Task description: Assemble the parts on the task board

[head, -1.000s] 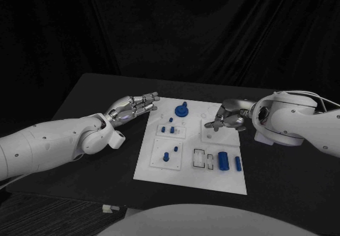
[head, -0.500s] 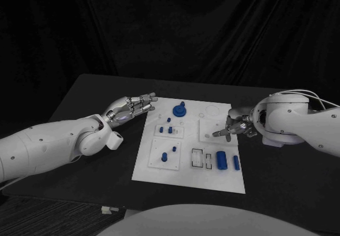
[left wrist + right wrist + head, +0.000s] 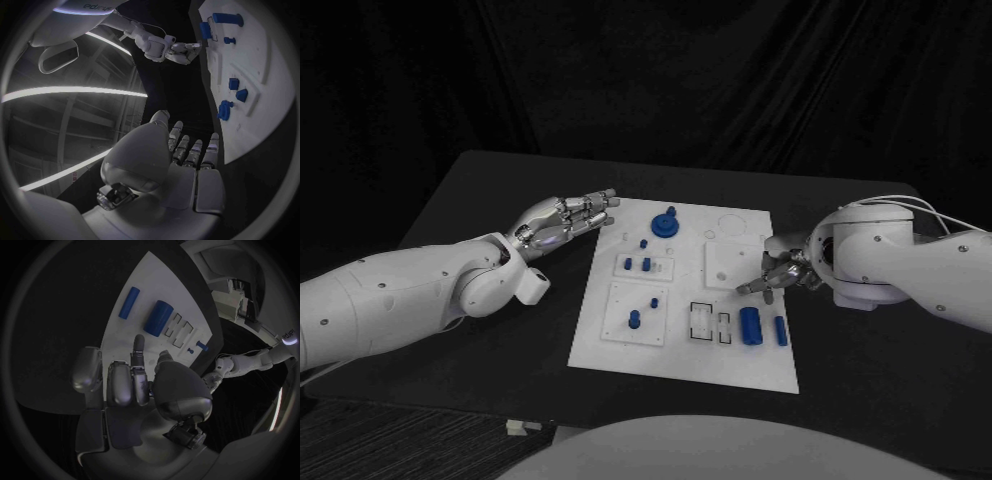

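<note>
The white task board (image 3: 733,365) lies mid-table with blue parts on it: a round knob (image 3: 666,225) at the far edge, small pegs (image 3: 639,264) and a thick cylinder (image 3: 753,326) beside a thin one (image 3: 780,331). My left hand (image 3: 568,219) hovers off the board's far left corner, fingers stretched out and holding nothing. My right hand (image 3: 776,275) hangs over the board's right edge, just beyond the two cylinders, with nothing in it. The right wrist view has this hand (image 3: 134,385) with one finger reaching toward the thick cylinder (image 3: 158,318) and the thin one (image 3: 129,302).
Black table (image 3: 473,200) surrounds the board on all sides, with dark curtains behind. Empty rectangular slots (image 3: 711,325) sit left of the thick cylinder. The left wrist view shows my left hand (image 3: 181,160), the board (image 3: 262,65) and my right hand (image 3: 178,50) beyond it.
My right hand has drawn back from the board's far right part toward the near right edge, closer to the cylinders. The left hand has barely moved.
</note>
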Robot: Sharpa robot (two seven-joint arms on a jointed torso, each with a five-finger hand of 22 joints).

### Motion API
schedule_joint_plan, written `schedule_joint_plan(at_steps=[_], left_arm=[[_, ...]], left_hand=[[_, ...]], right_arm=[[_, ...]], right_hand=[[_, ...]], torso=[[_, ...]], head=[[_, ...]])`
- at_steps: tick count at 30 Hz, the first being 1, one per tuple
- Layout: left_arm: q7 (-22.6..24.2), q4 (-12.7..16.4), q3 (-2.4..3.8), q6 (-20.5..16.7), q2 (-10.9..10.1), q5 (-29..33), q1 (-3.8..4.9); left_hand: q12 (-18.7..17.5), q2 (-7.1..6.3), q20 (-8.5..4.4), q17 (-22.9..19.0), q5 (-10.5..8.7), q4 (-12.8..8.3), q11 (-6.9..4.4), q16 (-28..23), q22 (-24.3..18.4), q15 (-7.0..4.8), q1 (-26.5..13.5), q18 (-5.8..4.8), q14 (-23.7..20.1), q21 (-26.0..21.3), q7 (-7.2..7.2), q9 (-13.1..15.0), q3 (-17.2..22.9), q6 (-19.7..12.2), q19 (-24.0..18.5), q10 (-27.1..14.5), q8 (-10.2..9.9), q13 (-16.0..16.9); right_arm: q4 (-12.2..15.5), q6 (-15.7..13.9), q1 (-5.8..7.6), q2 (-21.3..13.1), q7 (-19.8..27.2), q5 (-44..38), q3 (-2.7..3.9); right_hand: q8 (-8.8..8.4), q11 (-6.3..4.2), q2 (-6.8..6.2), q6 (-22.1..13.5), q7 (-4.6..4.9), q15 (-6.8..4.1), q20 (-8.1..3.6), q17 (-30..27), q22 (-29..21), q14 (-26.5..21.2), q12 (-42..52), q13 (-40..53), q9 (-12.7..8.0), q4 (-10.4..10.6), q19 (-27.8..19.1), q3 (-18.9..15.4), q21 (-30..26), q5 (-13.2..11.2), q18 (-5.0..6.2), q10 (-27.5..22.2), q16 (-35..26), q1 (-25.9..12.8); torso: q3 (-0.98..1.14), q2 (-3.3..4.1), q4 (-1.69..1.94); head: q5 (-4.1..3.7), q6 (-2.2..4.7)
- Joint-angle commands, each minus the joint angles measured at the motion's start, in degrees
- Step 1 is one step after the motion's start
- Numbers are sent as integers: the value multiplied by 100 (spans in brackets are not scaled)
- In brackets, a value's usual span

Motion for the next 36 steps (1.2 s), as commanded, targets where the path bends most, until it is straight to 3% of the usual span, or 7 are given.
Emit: schedule_joint_plan(at_steps=[1,11,24,36], left_arm=[[80,12,5,4,8,37,-8],[76,5,5,35,18,37,-13],[71,0,5,46,17,37,-19],[66,-7,5,58,24,37,-28]], left_hand=[[39,-34,6,10,23,-1,5,31,8,-9,21,-47,36,-17,-2,9,43,49,10,47,32,10],[40,-32,6,10,26,-2,19,32,43,-11,23,-46,39,0,9,8,57,45,48,51,32,9],[41,-34,6,12,25,-4,26,35,46,-11,23,-45,47,5,14,8,65,51,59,54,33,9],[41,-34,6,12,25,-4,26,35,46,-11,23,-45,47,5,14,8,65,51,59,54,33,9]], right_arm=[[-6,132,-28,33,-161,-59,2],[-26,115,-143,122,-163,-59,2],[-38,154,-256,129,-167,-59,1],[-8,124,-299,84,-166,-59,1]], right_hand=[[-54,-17,11,30,22,-45,-1,6,800,370,39,1255,-17,-51,38,-2,16,-17,-90,547,31,-47],[-281,15,-41,-18,65,-129,-80,319,922,398,273,1506,-165,-83,101,-11,297,-99,-131,599,277,-40],[-359,9,-69,24,61,-137,-97,390,910,400,273,1506,-222,-127,83,-4,257,-159,-122,599,348,6],[-418,-2,-73,92,51,-146,-108,374,900,400,273,1506,-263,-168,88,12,246,-143,-117,599,375,41]], torso=[[0,2,-1],[0,0,-4],[0,0,1],[0,6,-7]], head=[[-12,1],[-3,1],[-27,1],[4,1]])
